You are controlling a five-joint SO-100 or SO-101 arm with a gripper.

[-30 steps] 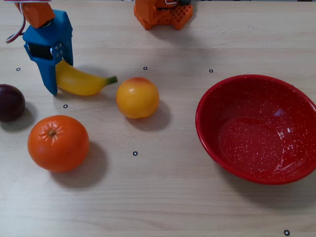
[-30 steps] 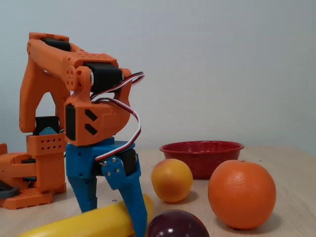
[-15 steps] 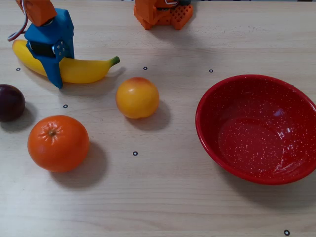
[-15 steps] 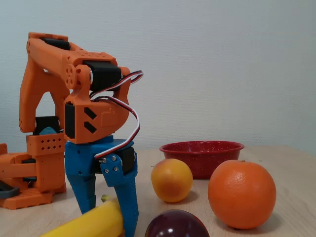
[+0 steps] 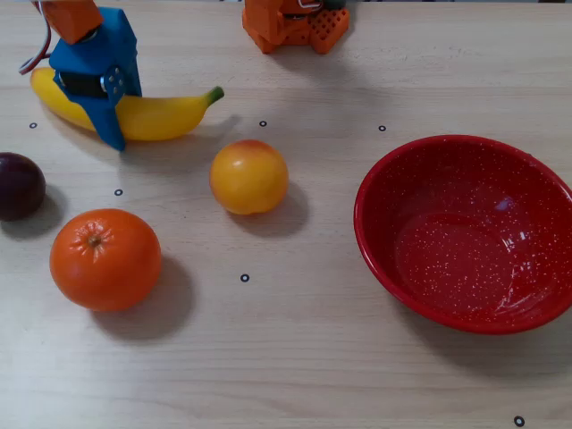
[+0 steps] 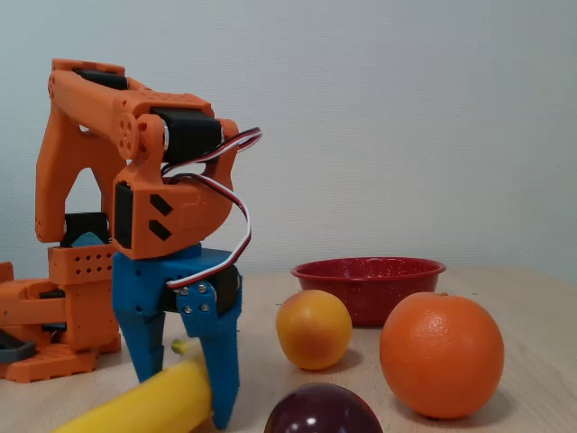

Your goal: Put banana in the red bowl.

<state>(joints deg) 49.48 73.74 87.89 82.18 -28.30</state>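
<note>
While the blue tool pinches the banana mid-length at the counter's far left in the overhead view, red bowl well apart at right, yellow-orange fruit and orange between, dark plum at the left edge.

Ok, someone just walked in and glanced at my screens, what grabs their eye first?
Probably the red bowl, big and empty at the right of the overhead view. Next the blue gripper at top left, its fingers straddling the banana. Then the large orange at lower left.
</note>
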